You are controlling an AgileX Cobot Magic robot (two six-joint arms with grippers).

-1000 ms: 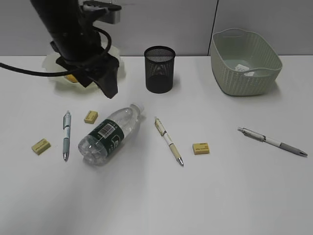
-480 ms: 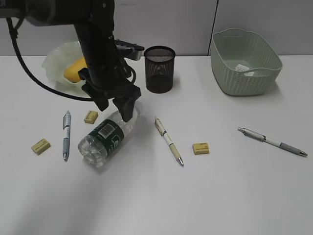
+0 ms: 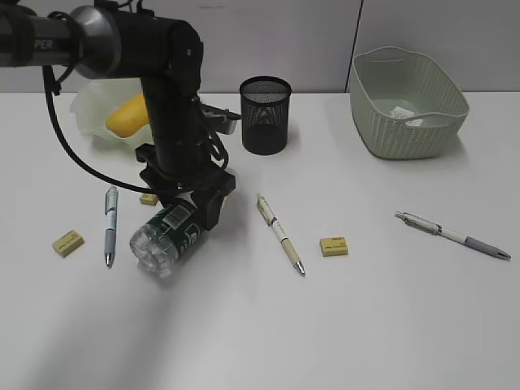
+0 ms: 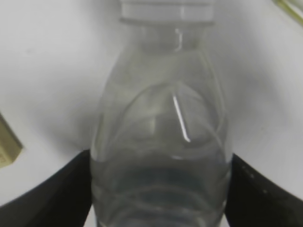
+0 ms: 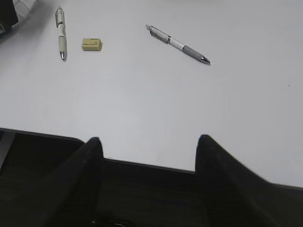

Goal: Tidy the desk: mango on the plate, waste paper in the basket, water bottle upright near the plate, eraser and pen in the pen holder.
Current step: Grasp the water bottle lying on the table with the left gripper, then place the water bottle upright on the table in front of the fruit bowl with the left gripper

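Note:
The water bottle [image 3: 166,236] lies on its side on the desk [image 3: 260,325], cap toward the back right. My left gripper [image 3: 195,207] is lowered over its upper part. In the left wrist view the bottle [image 4: 161,118] fills the gap between the black fingers [image 4: 61,189], which straddle its shoulders without visibly pressing it. The mango [image 3: 128,116] lies on the plate [image 3: 89,101]. The waste paper [image 3: 400,111] lies in the basket [image 3: 406,122]. The pen holder [image 3: 265,115] stands at the back. My right gripper [image 5: 149,142] is open and empty over the desk's front edge.
Three erasers [image 3: 68,242], [image 3: 149,198], [image 3: 334,246] and three pens [image 3: 110,225], [image 3: 280,232], [image 3: 452,235] lie scattered on the desk. The right wrist view shows two pens [image 5: 60,33], [image 5: 177,44] and an eraser [image 5: 92,44].
My left arm moved down, and its fingers now straddle the lying bottle. The mango and plate came into view. The bottle has not moved.

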